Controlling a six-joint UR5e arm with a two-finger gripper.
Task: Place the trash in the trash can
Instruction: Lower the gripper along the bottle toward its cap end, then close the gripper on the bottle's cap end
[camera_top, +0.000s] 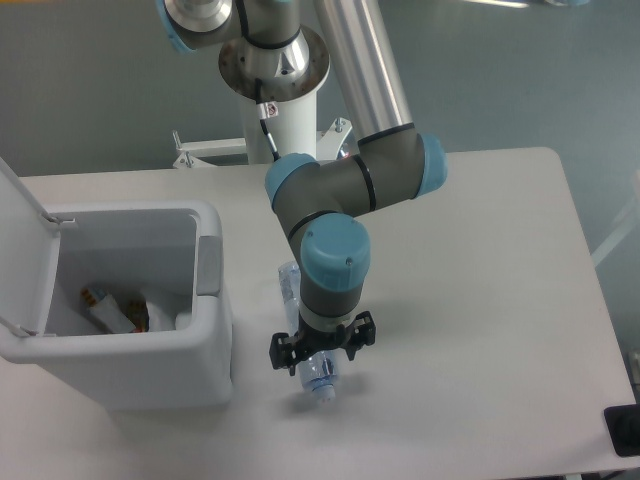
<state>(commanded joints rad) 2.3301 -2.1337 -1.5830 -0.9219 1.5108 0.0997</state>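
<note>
- The gripper (322, 352) stood with its fingers spread wide, one on each side of the bottle (318, 372), which lay on the table (480, 300).
- Whether the fingers touched it I could not tell.
- The bottle's cap end showed just below the fingers.
- The trash can (215, 330) was beside them, lid open.
- The bottle looked light, thin and slippery; a hold across its middle seemed best.

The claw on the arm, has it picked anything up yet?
Not visibly. The gripper straddles the lower part of the bottle near its cap, but the bottle lies on the table; closure cannot be told.
</note>
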